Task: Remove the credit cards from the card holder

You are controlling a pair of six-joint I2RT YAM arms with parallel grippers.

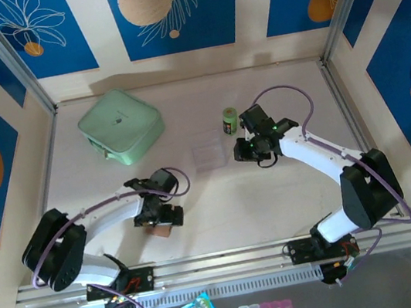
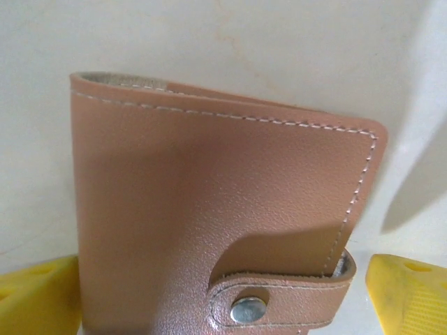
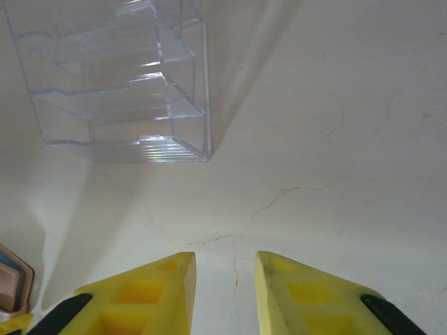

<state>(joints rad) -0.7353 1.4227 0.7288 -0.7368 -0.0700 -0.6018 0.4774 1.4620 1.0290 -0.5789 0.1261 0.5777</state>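
Note:
The card holder point(image 2: 209, 209) is a tan-pink leather wallet lying closed on the table, its strap snapped shut by a metal stud point(image 2: 248, 309). My left gripper point(image 2: 223, 296) is open, its yellow fingers point(image 2: 38, 296) straddling the holder's near end; the right finger stands clear of it. From above, the left gripper point(image 1: 159, 214) hovers over the holder point(image 1: 155, 231) near the front left. The credit cards are hidden inside the closed holder. My right gripper point(image 1: 250, 149) hangs over bare table at centre right, its jaws point(image 3: 225, 269) narrowly open with nothing between them. The holder's edge point(image 3: 12, 289) peeks in at lower left.
A transparent plastic box point(image 1: 207, 155) point(image 3: 119, 77) sits mid-table just left of the right gripper. A mint-green square case point(image 1: 120, 126) lies at the back left, and a small green bottle point(image 1: 229, 121) stands behind the right gripper. Walls enclose the table on three sides.

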